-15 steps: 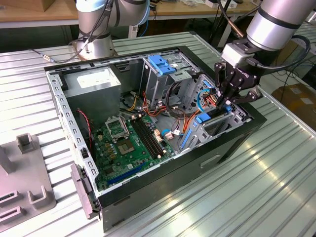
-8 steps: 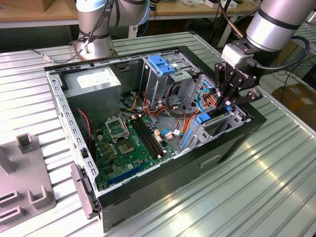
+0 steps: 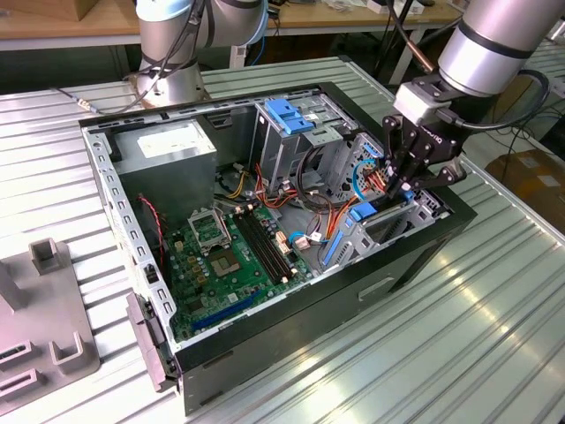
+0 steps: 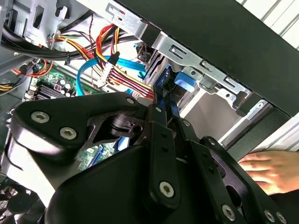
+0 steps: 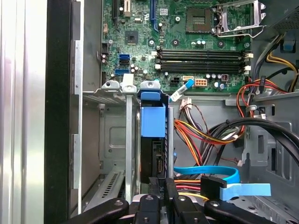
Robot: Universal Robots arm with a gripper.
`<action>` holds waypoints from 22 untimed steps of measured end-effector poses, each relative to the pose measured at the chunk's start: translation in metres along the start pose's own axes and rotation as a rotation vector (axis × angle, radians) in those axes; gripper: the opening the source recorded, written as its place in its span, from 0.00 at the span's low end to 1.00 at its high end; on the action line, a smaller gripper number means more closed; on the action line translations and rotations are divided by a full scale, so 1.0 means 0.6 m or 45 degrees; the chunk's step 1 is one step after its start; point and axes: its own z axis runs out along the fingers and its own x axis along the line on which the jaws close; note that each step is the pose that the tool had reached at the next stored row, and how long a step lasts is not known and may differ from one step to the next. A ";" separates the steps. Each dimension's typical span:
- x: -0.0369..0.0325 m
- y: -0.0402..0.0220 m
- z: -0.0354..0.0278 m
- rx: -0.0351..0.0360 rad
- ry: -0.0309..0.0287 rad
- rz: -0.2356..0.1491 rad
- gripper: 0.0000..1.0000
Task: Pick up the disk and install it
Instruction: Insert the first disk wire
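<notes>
The disk (image 5: 153, 120) stands on edge in a slot of the low metal bay (image 5: 112, 140) at the open computer case's corner, on the exterior view's right. Its blue carrier tab (image 3: 364, 212) points toward the motherboard (image 3: 225, 256). My gripper (image 3: 399, 187) hangs over that bay, and its black fingers (image 5: 155, 192) are shut on the disk's dark rear edge. In the second wrist view the gripper (image 4: 164, 100) pinches the blue-framed disk (image 4: 184, 80) just under the case's rim.
Red, yellow and orange wires (image 5: 201, 135) and a blue flat cable (image 5: 224, 179) crowd the space beside the bay. A tall drive cage with a blue bracket (image 3: 287, 115) stands behind. A person's hand (image 4: 266, 170) rests outside the case wall. A grey fixture (image 3: 44, 344) sits on the exterior view's left.
</notes>
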 end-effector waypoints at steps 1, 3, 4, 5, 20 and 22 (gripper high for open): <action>0.000 0.000 0.000 0.0000 -0.0004 0.000 0.17; 0.000 0.000 0.001 0.0000 -0.0010 0.000 0.17; 0.000 0.000 0.001 0.0000 -0.0021 0.000 0.17; 0.000 0.000 0.001 0.0002 -0.0062 0.000 0.18; 0.000 0.000 -0.024 0.0006 -0.0051 0.000 0.10; 0.000 0.000 -0.025 0.0006 -0.0051 0.000 0.10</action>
